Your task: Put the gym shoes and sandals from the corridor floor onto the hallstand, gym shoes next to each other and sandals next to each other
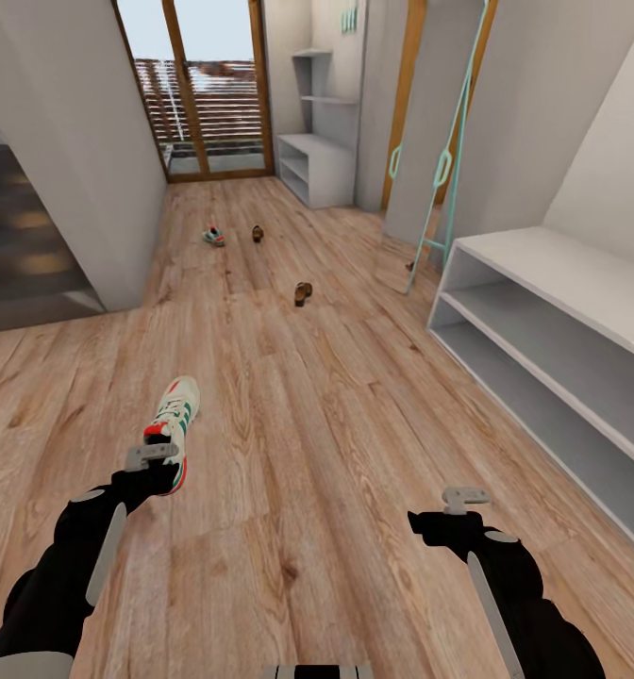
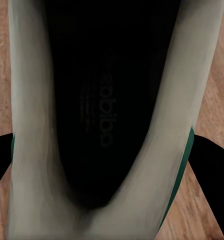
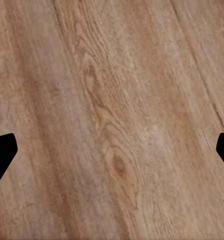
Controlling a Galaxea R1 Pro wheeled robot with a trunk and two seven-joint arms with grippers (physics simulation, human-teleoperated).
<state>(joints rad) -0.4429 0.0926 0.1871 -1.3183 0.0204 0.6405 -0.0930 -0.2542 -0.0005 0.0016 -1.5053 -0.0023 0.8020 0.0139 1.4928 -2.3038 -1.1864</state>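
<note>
Left gripper (image 1: 157, 471) straddles the near gym shoe (image 1: 173, 415), fingers wide; an off-centre squeeze could tip it.

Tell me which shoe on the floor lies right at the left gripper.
The white gym shoe with teal stripes, directly under the left gripper; the other sneaker and both brown sandals lie farther down the corridor.

**Where things lie in the corridor**

You have one sneaker (image 1: 173, 415) on the floor (image 1: 289, 453) ahead left, at your left gripper (image 1: 151, 459). The rack (image 1: 543, 330) stands right. Farther ahead lie a sandal (image 1: 302, 293), then another sneaker (image 1: 213, 236) left of a second sandal (image 1: 257, 233).
</note>
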